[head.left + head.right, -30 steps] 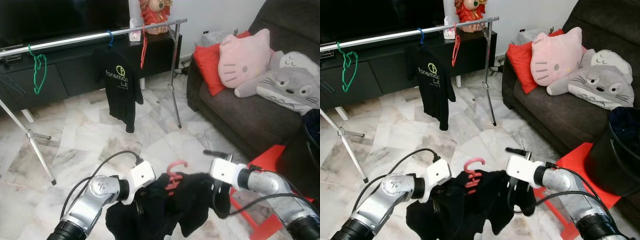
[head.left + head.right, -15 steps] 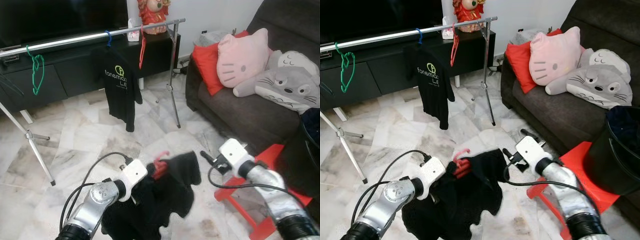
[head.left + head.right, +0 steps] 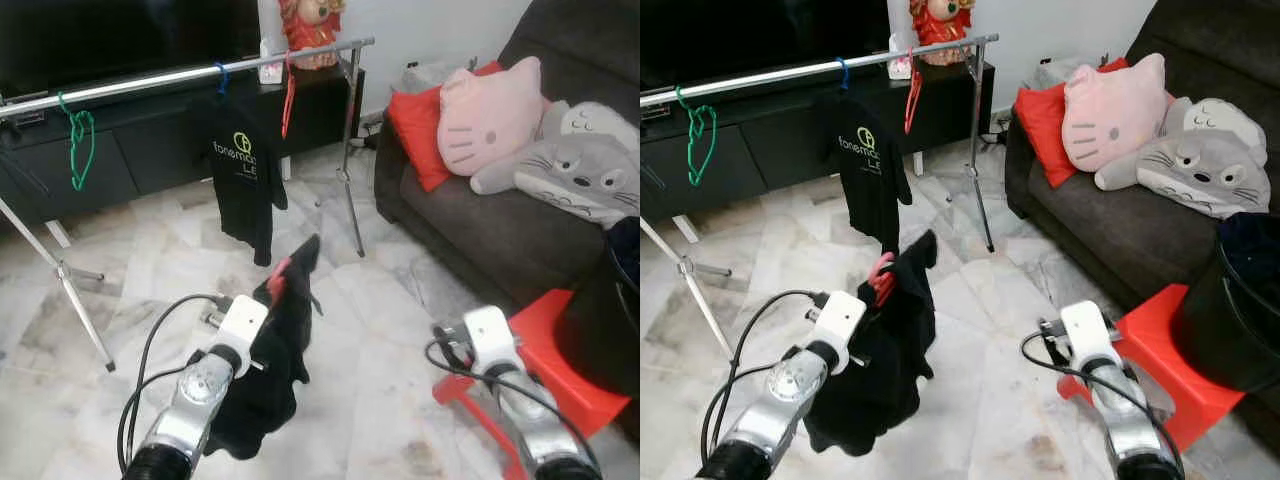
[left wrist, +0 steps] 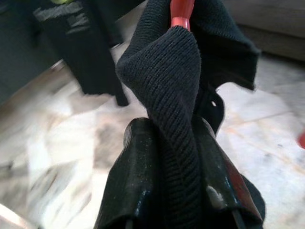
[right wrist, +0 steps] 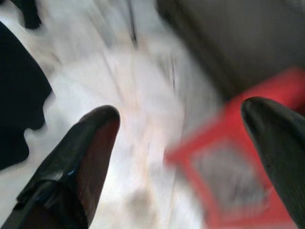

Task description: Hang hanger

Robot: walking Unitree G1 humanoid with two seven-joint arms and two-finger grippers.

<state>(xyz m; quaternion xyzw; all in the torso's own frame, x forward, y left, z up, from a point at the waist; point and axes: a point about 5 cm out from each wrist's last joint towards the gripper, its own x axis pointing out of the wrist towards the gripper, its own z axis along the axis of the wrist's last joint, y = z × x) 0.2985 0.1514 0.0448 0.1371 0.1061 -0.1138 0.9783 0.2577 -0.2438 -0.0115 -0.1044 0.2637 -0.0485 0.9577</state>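
The left gripper (image 4: 174, 157) is pinched tight on a fold of the black knitted garment (image 3: 270, 370), which drapes over a red plastic hanger (image 3: 881, 278) whose hook pokes up above the cloth, held low over the marble floor (image 3: 380, 330) in front of the robot. The right gripper (image 5: 181, 138) hangs with its two fingers spread wide and nothing between them, down beside the red plastic stool (image 3: 545, 345). The silver clothes rail (image 3: 180, 76) stands well apart ahead, already carrying a green hanger (image 3: 78, 145), a black printed T-shirt (image 3: 243, 170) on a blue hook, and a thin red hanger (image 3: 287, 95). To hang this well, I judge the load must be raised with the hook turned upright and clear of fabric, aimed at a bare stretch between green hanger and T-shirt.
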